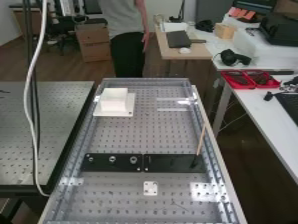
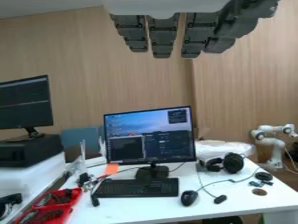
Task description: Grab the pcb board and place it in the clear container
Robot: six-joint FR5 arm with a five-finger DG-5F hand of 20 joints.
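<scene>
Nearest, the hand (image 2: 161, 37) hangs with fingers straight, side by side, pinching nothing. A small pale plate (image 1: 151, 188), possibly the pcb board, lies just this side of the black strip (image 1: 113, 168); grasping and placing both seemingly remain.

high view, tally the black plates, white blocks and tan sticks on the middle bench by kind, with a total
black plates: 2
white block: 1
tan stick: 1
total: 4
</scene>
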